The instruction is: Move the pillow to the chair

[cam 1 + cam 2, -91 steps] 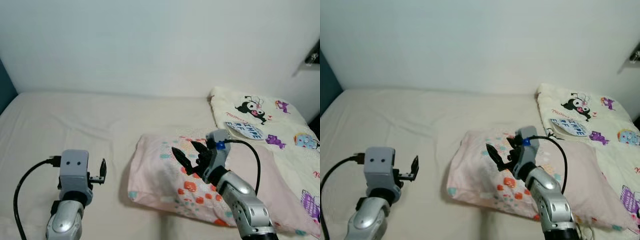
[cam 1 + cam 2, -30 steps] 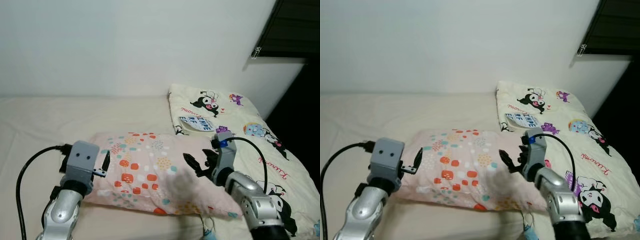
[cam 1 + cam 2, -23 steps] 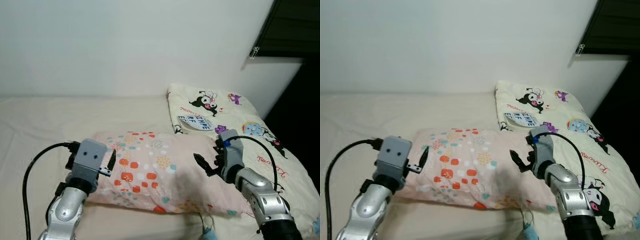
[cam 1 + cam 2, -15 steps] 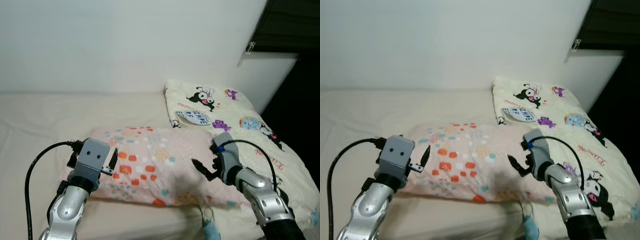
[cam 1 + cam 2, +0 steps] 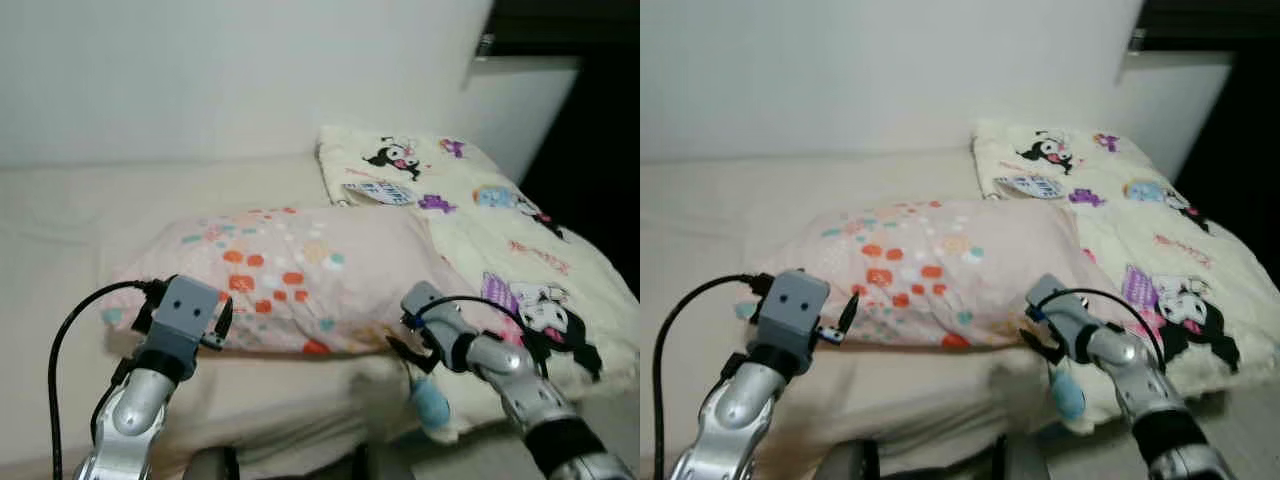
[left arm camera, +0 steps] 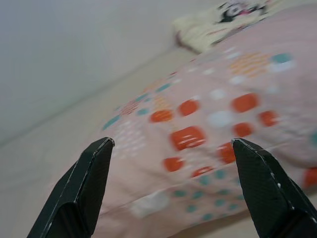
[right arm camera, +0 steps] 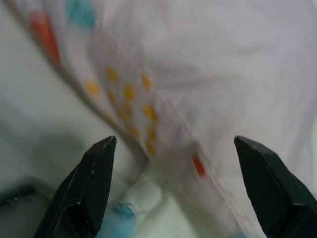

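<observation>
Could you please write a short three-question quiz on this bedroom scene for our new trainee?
1. True or false: the left gripper is open, with the pillow in front of it.
2. Which lies against the pillow's right end: (a) a cartoon-print blanket, (b) a laptop, (c) a towel?
3. Fill in: the right gripper points at the pillow's ____ seam.

Key:
1. True; its fingers stand wide apart.
2. (a), the cartoon-print blanket.
3. Edge; the fingers are spread on either side of it.
</observation>
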Available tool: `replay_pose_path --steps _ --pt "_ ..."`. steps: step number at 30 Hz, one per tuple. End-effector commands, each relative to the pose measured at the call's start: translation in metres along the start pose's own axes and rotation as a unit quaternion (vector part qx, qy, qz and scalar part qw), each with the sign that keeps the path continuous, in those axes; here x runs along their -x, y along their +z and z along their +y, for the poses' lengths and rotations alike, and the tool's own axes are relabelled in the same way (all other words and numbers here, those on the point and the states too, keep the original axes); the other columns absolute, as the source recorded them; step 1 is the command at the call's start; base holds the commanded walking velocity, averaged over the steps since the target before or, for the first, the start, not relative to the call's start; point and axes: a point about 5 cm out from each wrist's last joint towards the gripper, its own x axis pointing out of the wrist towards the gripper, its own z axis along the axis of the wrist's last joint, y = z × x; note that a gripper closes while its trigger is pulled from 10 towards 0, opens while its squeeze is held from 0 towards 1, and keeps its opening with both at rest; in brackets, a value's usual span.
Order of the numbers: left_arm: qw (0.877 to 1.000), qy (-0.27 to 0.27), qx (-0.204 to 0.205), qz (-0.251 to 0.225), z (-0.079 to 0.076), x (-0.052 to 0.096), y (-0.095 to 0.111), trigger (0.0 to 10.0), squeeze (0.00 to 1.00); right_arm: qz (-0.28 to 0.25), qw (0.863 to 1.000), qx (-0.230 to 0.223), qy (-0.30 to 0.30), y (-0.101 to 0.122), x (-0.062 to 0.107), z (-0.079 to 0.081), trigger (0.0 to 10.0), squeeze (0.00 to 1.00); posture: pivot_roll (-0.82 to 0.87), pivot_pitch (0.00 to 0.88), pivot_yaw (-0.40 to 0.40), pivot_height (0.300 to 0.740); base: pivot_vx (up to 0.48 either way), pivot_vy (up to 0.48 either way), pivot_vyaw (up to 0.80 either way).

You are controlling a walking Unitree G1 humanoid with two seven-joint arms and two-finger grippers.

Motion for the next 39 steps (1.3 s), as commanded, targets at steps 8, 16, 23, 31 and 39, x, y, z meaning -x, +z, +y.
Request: replay_pose_path --steps 8,16,23,31,39 --pt "1.0 -0.002 -0.014 -0.007 0.006 0.011 0.014 10.0 0.0 0.005 0.969 0.241 -0.048 0.024 -0.016 -0.021 10.0 0.0 0.01 0.0 -0.073 0.53 0.0 0.0 0.0" --pt "1.0 -0.006 -0.015 -0.01 0.008 0.019 0.022 10.0 0.0 0.004 0.951 0.298 -0.086 0.032 -0.021 -0.029 10.0 0.0 0.03 0.031 -0.063 0.5 0.0 0.0 0.0" --pt "1.0 -0.019 -0.018 -0.005 0.01 0.024 0.031 10.0 0.0 0.002 0.939 0.327 -0.108 0.034 -0.026 -0.032 10.0 0.0 0.05 0.075 -0.048 0.5 0.0 0.0 0.0" --pt "1.0 -0.017 -0.018 -0.008 0.014 0.024 0.037 10.0 0.0 0.001 0.937 0.331 -0.114 0.038 -0.026 -0.035 10.0 0.0 0.05 0.092 -0.046 0.5 0.0 0.0 0.0" --pt "1.0 -0.013 -0.015 -0.002 0.015 0.024 0.038 10.0 0.0 -0.013 0.946 0.287 -0.149 0.05 -0.025 -0.051 10.0 0.0 0.06 0.103 -0.044 0.5 0.0 0.0 0.0"
